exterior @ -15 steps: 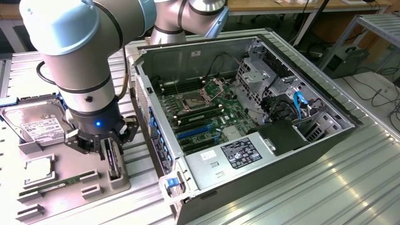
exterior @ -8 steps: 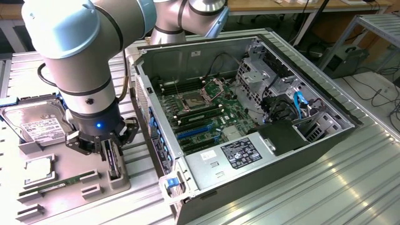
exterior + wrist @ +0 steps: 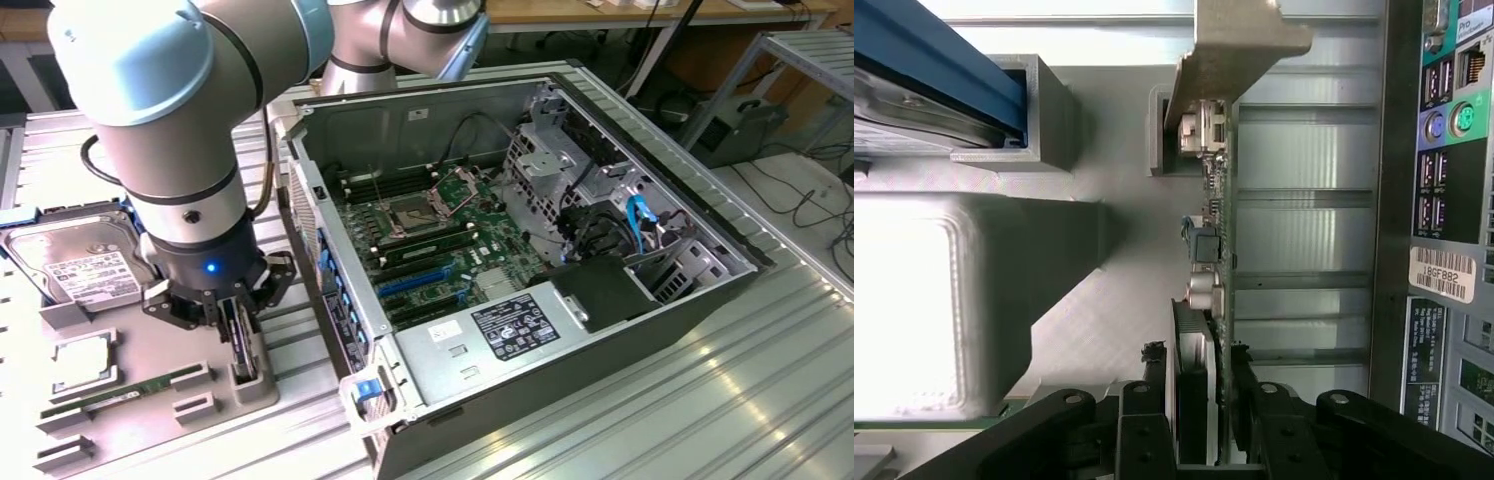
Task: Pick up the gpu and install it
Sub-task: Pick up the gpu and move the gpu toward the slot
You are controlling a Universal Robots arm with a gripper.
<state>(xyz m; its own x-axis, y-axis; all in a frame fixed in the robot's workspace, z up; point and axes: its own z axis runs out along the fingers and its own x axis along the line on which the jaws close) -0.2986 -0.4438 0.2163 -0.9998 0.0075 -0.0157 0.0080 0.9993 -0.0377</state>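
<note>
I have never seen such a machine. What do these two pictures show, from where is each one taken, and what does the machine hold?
This is a robot arm with a gripper, a clamp-like hand, at its end. One picture comes from a camera that stands apart from the arm. The other comes from a camera on the wrist and looks along the gripper.

On the metal table lies an open computer case with its motherboard visible. Beside it is a grey tray. The tray holds a hard drive, a square silver chip, a green RAM stick and the gpu, a thin card that stands on edge in a slot.

The gripper reaches down around the gpu. I cannot tell whether it grips the card yet.
</note>
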